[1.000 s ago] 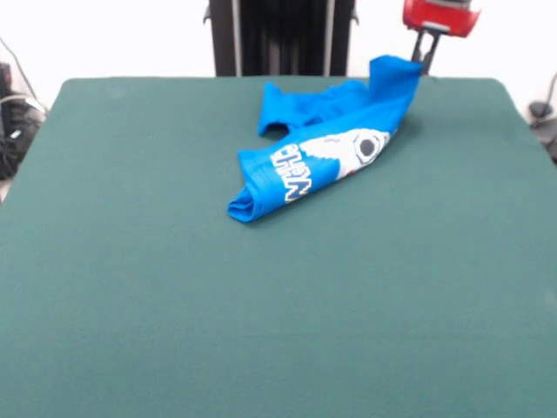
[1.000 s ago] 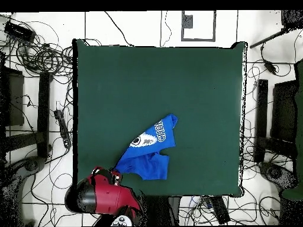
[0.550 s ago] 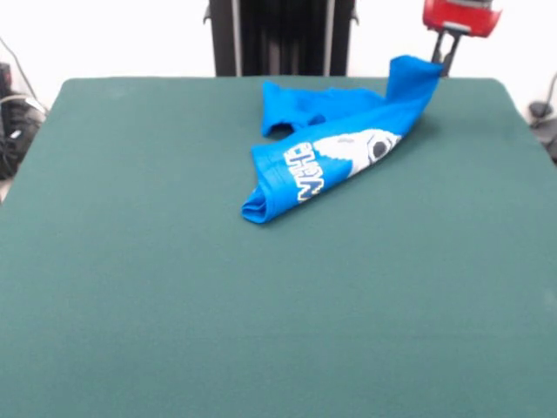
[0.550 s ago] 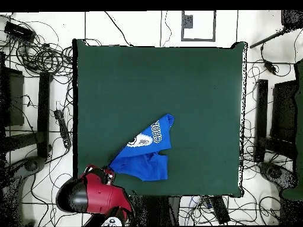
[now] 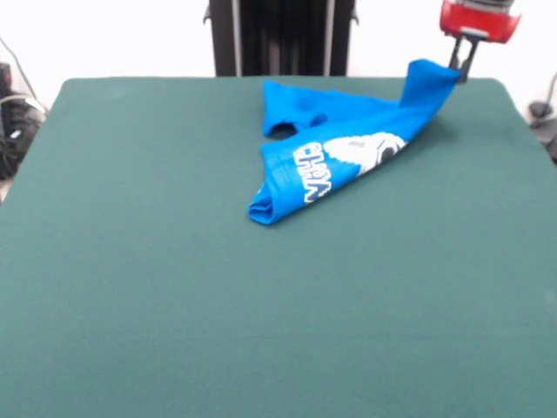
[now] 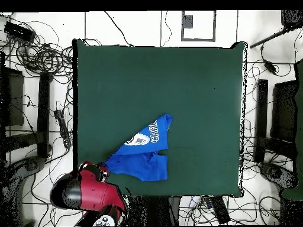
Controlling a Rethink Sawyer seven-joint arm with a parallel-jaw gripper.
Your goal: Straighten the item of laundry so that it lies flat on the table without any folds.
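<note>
The item of laundry (image 5: 344,148) is a bright blue T-shirt with white lettering, folded over itself into a long bunched strip at the table's far right in the front view. One end is lifted off the dark green table (image 5: 174,287). My gripper (image 5: 459,71) is shut on that raised end, near the table's far right corner. In the overhead view the item of laundry (image 6: 142,155) stretches from the table's lower middle toward the lower left corner, where the gripper (image 6: 103,169) holds it under the red arm head.
Cables and dark stands (image 6: 44,106) ring the table on the floor. The black pedestal (image 5: 280,37) rises behind the table's far edge. The table's edge (image 6: 76,159) runs right beside the gripper.
The gripper has moved outward toward the table's corner, dragging the shirt's held end with it. The shirt has stretched longer and its folded end has slid along after it.
</note>
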